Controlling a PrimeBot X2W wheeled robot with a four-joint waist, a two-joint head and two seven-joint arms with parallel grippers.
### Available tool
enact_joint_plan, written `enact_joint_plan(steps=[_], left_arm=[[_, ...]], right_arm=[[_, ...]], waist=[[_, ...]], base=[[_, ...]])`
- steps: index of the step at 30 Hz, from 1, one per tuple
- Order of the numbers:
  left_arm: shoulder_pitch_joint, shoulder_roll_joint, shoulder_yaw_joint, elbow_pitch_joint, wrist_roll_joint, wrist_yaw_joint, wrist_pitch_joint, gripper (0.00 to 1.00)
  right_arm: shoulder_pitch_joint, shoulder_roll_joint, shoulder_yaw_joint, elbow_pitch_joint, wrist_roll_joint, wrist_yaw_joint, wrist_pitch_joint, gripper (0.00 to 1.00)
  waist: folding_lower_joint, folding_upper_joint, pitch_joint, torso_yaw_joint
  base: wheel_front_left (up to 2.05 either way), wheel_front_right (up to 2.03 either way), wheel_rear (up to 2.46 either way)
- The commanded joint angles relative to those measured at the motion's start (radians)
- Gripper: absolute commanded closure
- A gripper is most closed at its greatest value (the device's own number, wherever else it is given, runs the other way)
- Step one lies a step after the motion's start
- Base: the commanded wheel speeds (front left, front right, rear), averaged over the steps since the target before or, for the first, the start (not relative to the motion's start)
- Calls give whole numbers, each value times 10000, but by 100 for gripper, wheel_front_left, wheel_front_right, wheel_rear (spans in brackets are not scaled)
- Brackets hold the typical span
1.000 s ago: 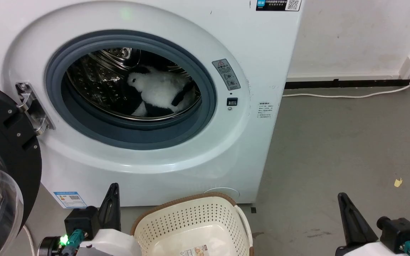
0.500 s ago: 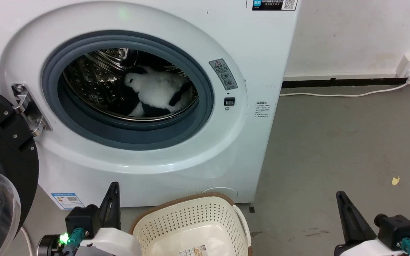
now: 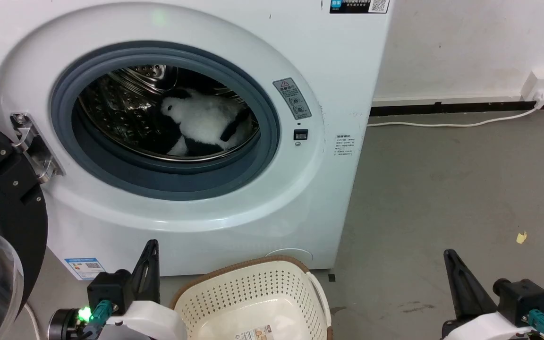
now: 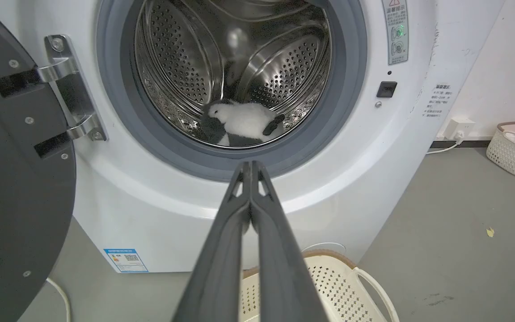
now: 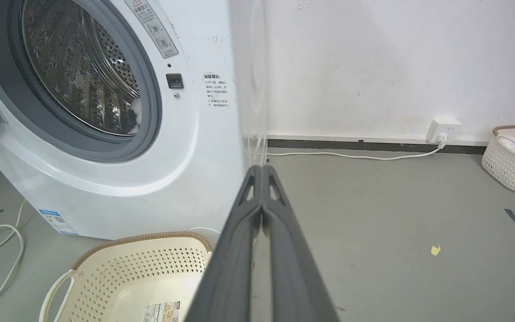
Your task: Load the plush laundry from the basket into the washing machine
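Dark left jaws and right jaws press together, empty.

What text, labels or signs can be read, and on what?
Nothing reads clearly enough to quote.
Warning sticker beside the porthole of the washing machine: Chinese characters, pictograms, too small.
Small notice on its front: blurred.
QR-code sticker at its top: blurred.
Blue label at its foot: too small.
Floor sticker in the basket: cut off, too small.
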Motion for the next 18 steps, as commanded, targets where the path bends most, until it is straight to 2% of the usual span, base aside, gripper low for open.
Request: enact_joint_plan(steps=[1,18], left_arm=[[-5,-67,49,-78,113,-68,57,100],[-8,-213,247,-293,519,-205,322,100]], right_arm=[[-158,3,22,-58,-84,-3,58,100],[-351,3,70,-110,-353,-4,327,100]], waist=[[-1,0,1,-11],[-1,0,16,-156]], base=[[0,0,0],[0,0,0]])
